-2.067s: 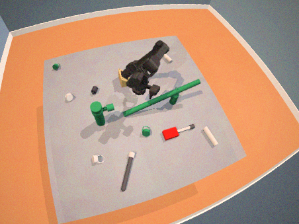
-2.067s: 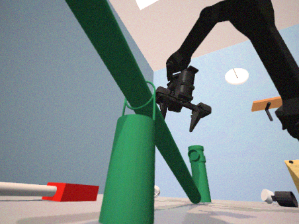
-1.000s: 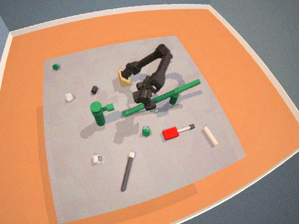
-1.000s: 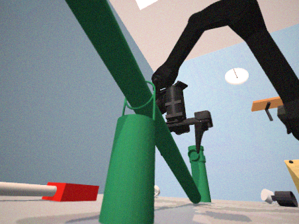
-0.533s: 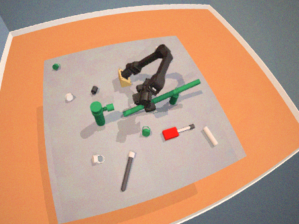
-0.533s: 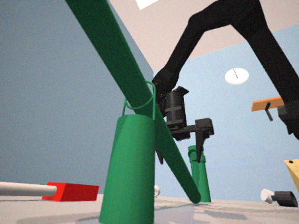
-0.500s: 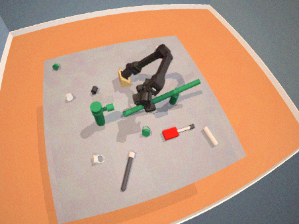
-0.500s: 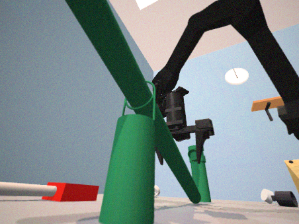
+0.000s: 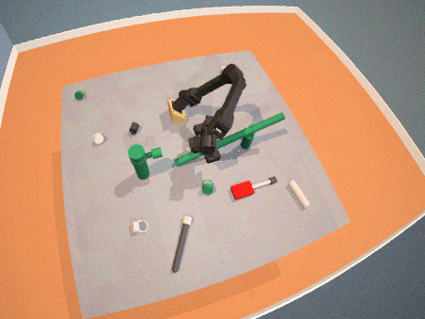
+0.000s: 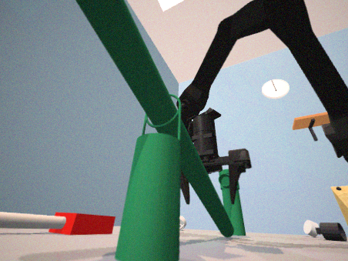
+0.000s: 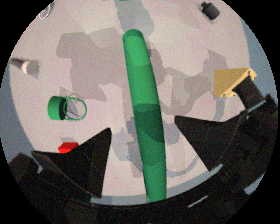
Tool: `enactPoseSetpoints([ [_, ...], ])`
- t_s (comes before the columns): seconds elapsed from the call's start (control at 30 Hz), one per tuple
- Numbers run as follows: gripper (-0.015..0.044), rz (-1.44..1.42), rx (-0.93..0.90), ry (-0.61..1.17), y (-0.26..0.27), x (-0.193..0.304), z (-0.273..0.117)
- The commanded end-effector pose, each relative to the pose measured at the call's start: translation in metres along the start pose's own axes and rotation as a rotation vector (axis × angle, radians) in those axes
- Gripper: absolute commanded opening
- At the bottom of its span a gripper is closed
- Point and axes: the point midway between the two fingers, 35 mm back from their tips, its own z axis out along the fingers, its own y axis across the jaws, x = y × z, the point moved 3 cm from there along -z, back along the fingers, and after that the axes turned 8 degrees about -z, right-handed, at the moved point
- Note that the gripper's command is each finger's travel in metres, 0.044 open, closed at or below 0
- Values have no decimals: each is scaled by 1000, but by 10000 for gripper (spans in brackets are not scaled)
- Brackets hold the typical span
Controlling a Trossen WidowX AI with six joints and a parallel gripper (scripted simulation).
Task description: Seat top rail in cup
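The top rail [image 9: 268, 123] [image 10: 135, 65] [image 11: 145, 92] runs through the loop on the near post [image 10: 152, 198], its cut end low and short of the end cup [image 9: 156, 152] on the far big post [image 9: 137, 154] [image 10: 236, 209]; the gripper [image 9: 205, 150] [image 10: 209, 203] [image 11: 144, 125] is spread, holding nothing, over the rail, so grasping, lifting, seating and release probably remain

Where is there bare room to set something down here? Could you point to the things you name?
Two wide patches: between the dark rod [image 9: 181, 248] [image 11: 19, 63] and pale cylinder [image 9: 299, 194], and between the far-corner green cap [image 9: 79, 95] and tan bracket [image 9: 177, 112] [image 10: 340, 198] [image 11: 225, 81]. Crowded: along the rail [image 9: 268, 122] [image 10: 135, 67] [image 11: 145, 90], under the open fingers [image 9: 212, 157] [image 10: 235, 182].
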Motion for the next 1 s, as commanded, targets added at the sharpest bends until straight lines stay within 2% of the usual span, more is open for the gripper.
enactPoseSetpoints([
  [0.0, 440, 4, -2, 4, 0, 0, 7],
  [0.47, 440, 4, -2, 7, -2, 1, 27],
  [0.8, 177, 4, -2, 7, -2, 1, 27],
  [0.97, 144, 4, -2, 7, -2, 1, 27],
])
